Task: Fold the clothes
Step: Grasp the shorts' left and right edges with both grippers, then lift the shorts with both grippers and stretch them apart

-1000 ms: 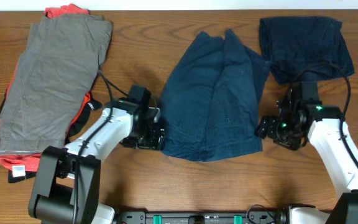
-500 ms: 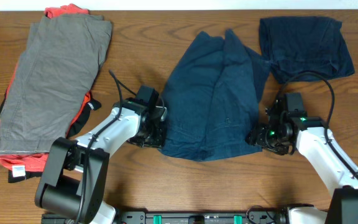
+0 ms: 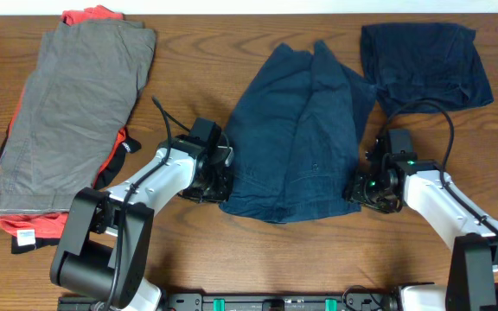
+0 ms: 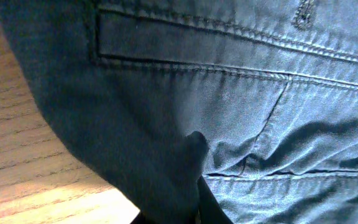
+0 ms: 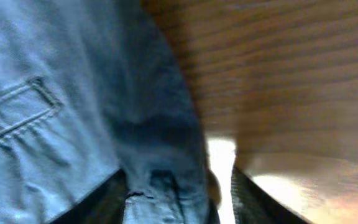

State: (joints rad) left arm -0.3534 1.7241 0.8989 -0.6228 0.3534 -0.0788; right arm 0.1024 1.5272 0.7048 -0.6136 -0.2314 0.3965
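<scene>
Dark navy-blue shorts [image 3: 296, 138] lie spread flat in the middle of the table, one of the clothes here. My left gripper [image 3: 219, 186] is at their lower left edge, shut on a bunched fold of the shorts [image 4: 241, 106]; in the left wrist view the left gripper [image 4: 188, 211] is almost buried in cloth. My right gripper [image 3: 357, 188] sits at the lower right edge. In the right wrist view the right gripper [image 5: 176, 193] stands open, with the shorts' hem [image 5: 160, 168] between its fingers [image 5: 104, 199] and a gap of bare table beside the cloth.
A stack with a grey garment [image 3: 72, 104] on top and red-orange cloth [image 3: 89, 15] under it lies at the far left. A folded navy garment [image 3: 426, 60] lies at the back right. The wooden table [image 3: 318, 259] shows in front of the shorts.
My left gripper has shut on the shorts' left edge. My right gripper has slid left onto the right edge and its jaws have narrowed.
</scene>
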